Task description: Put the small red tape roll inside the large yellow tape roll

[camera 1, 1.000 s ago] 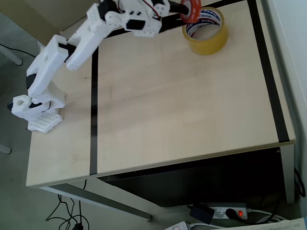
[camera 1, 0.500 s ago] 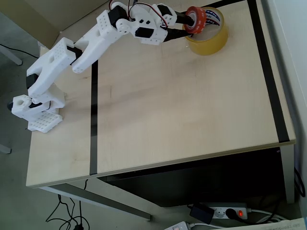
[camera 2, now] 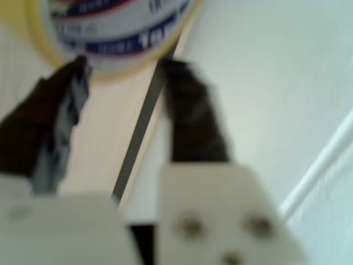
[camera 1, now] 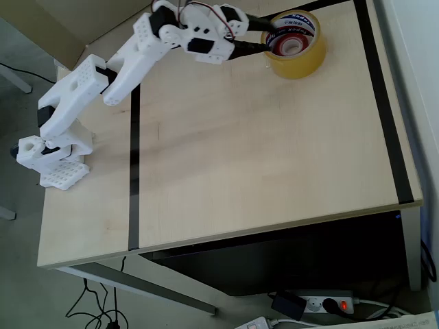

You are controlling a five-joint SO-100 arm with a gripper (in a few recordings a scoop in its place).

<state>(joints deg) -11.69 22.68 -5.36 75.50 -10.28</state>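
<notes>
Small red translucent tape roll [camera 1: 283, 45] sits inside the core of the large yellow translucent packing tape roll [camera 1: 294, 44], which lies flat near the far edge of the pale wooden bench [camera 1: 260, 144], next to a black stripe. White arm reaches across the bench; its claw [camera 1: 263, 35] is released, dark fingers spread and empty, tips at the yellow roll's left rim in the overhead view. Wrist view: blurred, both fingers [camera 2: 190, 113] apart, printed white core [camera 2: 118, 27] just beyond them.
</notes>
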